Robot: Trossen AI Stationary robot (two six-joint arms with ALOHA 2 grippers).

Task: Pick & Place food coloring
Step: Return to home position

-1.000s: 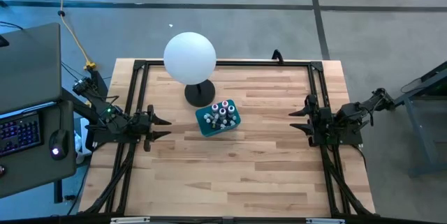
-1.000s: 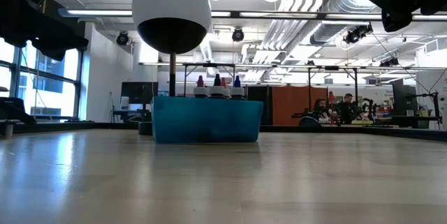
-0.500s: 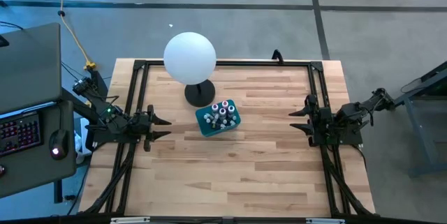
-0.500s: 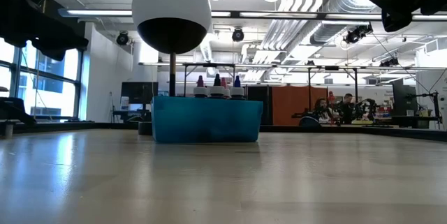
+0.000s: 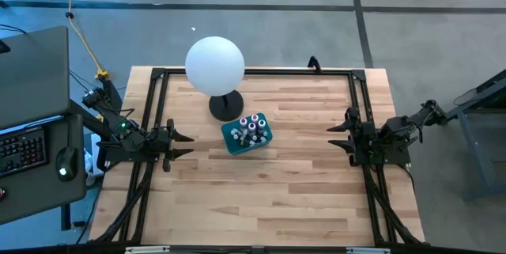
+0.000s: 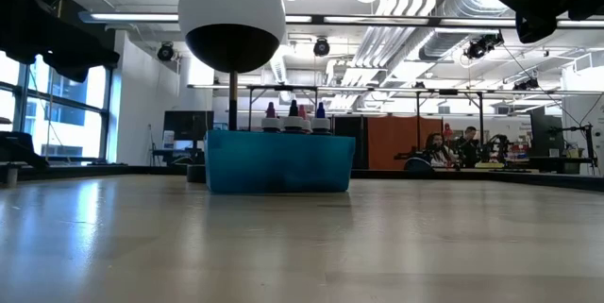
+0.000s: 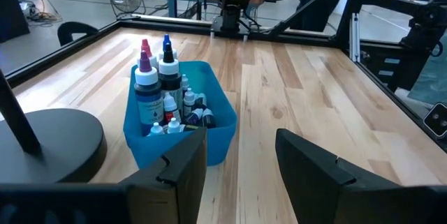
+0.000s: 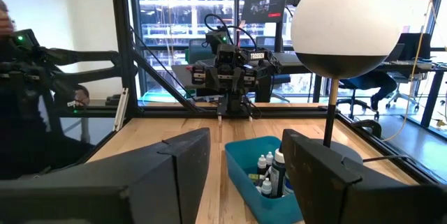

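Wood table (image 5: 277, 191), black frame round it. Food coloring (image 5: 251, 129) bottles sit packed in the blue container (image 5: 232, 140) at frame centre (ball lamp (image 5: 214, 65) just above it). Left gripper (image 5: 188, 145) mid-left, right gripper (image 5: 332, 137) mid-right, both w/ fingers spread, well apart from container.

The wooden table (image 5: 300, 175) has a light plank top. A black rail frame (image 5: 277, 70) runs along its far edge and both sides. Two items rest directly on the top, left of centre: the lamp's round black base (image 5: 226, 105) and, just beside it, the blue container (image 5: 229, 137).
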